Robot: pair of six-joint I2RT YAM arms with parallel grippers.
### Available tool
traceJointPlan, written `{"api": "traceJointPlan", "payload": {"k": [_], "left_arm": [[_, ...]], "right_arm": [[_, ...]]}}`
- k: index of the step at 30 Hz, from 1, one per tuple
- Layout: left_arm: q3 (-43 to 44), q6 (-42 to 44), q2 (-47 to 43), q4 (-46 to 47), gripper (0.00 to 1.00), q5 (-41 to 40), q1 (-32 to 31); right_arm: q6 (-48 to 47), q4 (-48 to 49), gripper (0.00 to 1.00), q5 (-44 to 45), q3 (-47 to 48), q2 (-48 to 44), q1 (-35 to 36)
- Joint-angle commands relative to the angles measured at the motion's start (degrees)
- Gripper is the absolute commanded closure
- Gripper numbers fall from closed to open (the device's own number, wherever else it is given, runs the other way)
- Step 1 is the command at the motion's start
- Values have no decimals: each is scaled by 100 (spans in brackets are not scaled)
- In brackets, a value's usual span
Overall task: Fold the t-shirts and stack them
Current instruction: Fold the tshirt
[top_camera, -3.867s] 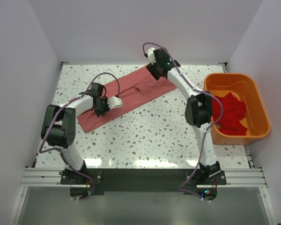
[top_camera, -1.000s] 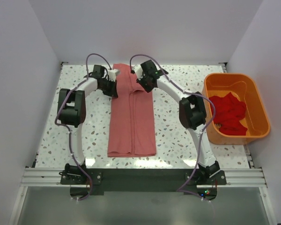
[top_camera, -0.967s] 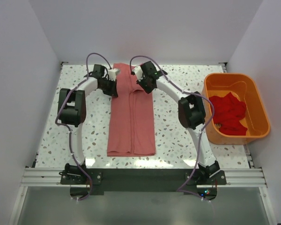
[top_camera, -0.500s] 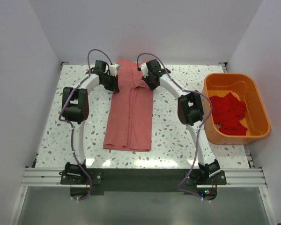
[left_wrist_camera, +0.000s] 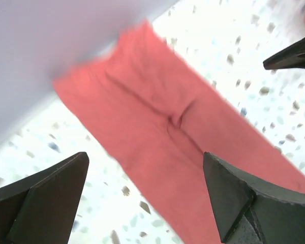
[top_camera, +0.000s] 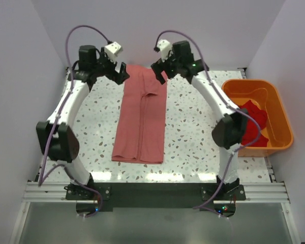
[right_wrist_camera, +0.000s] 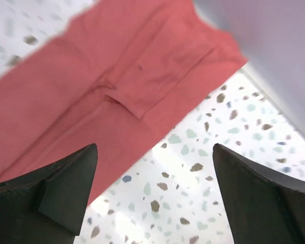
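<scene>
Lying on the speckled table (top_camera: pixel 193 137), the red t-shirt (top_camera: pixel 141 119) was folded into a long strip that ran from the far wall toward the near edge. The left gripper (top_camera: pixel 118 72) and the right gripper (top_camera: pixel 159 71) hung over its far end, one at each side. An orange bin (top_camera: pixel 279 109) on the right held more red shirts (top_camera: pixel 249 124).

From the left wrist, the fingers (left_wrist_camera: pixel 40 198) were wide open and held nothing, with the shirt below.

From the right wrist, it looked the same.
</scene>
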Motion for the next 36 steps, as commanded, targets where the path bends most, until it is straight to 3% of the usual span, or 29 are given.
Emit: {"api": "traceJointPlan", "payload": {"k": [1,3,4,5,7,9,10,11,15,16,19,25,36], "left_arm": [[-722,336,-1531,1007,0,372,44],[-1356,517,-2145,1072,0,555,52],[-1454,753,-2288,506,0,774,52],[-1463,1591,-2376,-4,0,1272,44],[-1507,2335,-2570,-1320,0,1548,52],[-1814,3317,-2789,-2176,0,1610,70],[-1972,4767,-2903,-3320,0,1759,79],[-2434,5338,-3200,-3732,0,1743,79],[-4123,6589,-4194,-4245,5,1558,87],[-4440,7288,-4362,-4481,7,1593,87],[-5713,7916,-4907,-4317,12,1637,79],[-6700,8191,-5110,-3325,23,1427,87],[-6956,8121,-4320,-2296,33,1154,79]], "right_arm": [[79,219,1,-719,-574,-1649,70],[-129,-69,1,-1192,-1101,-2039,52],[-671,-333,1,-1500,-1191,-2345,61],[-815,-788,1,-1921,-1426,-2478,113],[-1105,-1107,1,-2135,-1796,-2890,192],[-1343,-1416,1,-2031,-2603,-3199,508],[-1579,-1416,1,-2004,-2955,-3348,622],[-1703,-1312,1,-1969,-3724,-3724,911],[-2056,-715,2,-1426,-5530,-4403,1869],[-2178,-461,4,-1337,-5812,-4500,2098],[-2197,346,10,-977,-6892,-4721,2932],[-2091,1429,32,-608,-7571,-4256,3225],[-2039,2187,38,-492,-7801,-3869,3287]]}}
